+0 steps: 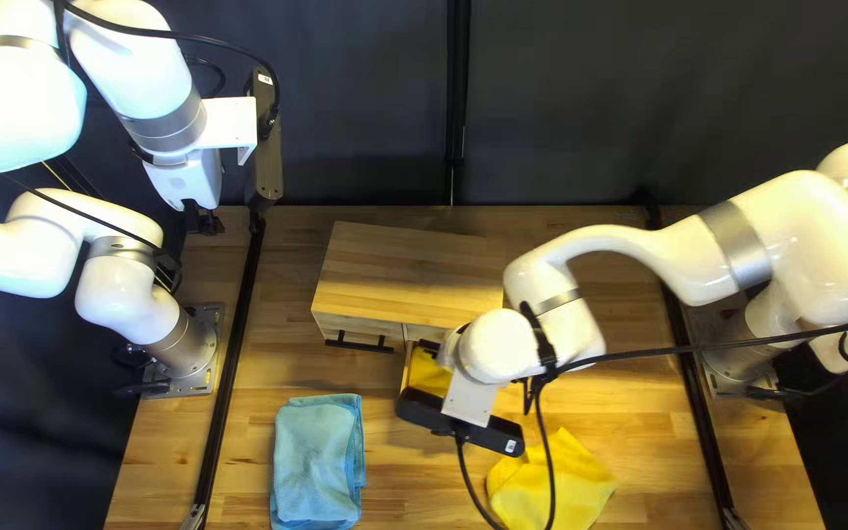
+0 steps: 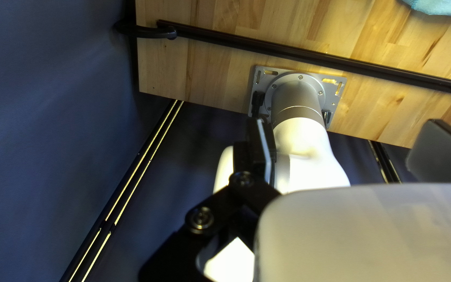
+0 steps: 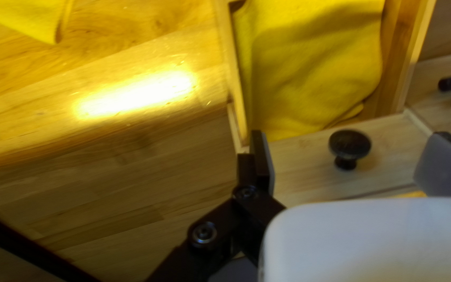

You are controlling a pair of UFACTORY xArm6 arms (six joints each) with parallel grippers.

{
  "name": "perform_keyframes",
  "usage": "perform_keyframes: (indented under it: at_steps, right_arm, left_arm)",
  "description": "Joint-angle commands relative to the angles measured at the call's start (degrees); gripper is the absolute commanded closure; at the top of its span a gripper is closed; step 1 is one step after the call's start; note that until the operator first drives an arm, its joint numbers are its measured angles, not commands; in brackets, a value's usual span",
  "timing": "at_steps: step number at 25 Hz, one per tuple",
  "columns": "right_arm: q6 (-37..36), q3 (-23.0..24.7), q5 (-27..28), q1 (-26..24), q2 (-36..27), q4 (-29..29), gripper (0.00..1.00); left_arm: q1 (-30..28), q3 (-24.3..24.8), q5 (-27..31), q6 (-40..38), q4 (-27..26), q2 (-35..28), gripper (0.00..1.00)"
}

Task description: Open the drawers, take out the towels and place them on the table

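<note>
A wooden drawer unit (image 1: 409, 272) stands mid-table. Its right drawer (image 3: 390, 62) is pulled out, with a yellow towel (image 3: 307, 58) lying inside. My right gripper (image 3: 352, 162) is open just above the drawer front; the black knob (image 3: 349, 147) sits between its fingers, untouched. The left drawer is closed, with a black bar handle (image 1: 358, 342). On the table in front lie a folded blue towel (image 1: 319, 460) and a second yellow towel (image 1: 549, 482). My left gripper (image 2: 350, 152) is open and empty, raised at the far left above its own base (image 2: 300, 98).
The right arm's wrist and its black camera bar (image 1: 461, 423) hang over the open drawer, hiding most of it from above. Black rails (image 1: 236, 331) run along both sides of the table. A cable (image 1: 542, 442) trails across the yellow towel on the table.
</note>
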Motion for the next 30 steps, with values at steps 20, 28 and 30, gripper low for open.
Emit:
perform_keyframes:
  at_steps: [20, 28, 30]
  right_arm:
    - [-2.8, -3.2, -2.0, -0.4, 7.8, -0.4, 0.0]
    - [-3.6, -4.9, -1.3, -0.3, 9.8, -0.3, 0.0]
    - [-4.1, -5.7, -0.8, -0.4, 10.2, -0.3, 0.0]
  left_arm:
    - [0.0, 0.0, 0.0, 0.0, 0.0, 0.0, 0.0]
    - [0.0, 0.0, 0.0, 0.0, 0.0, 0.0, 0.0]
    - [0.0, 0.0, 0.0, 0.0, 0.0, 0.0, 0.0]
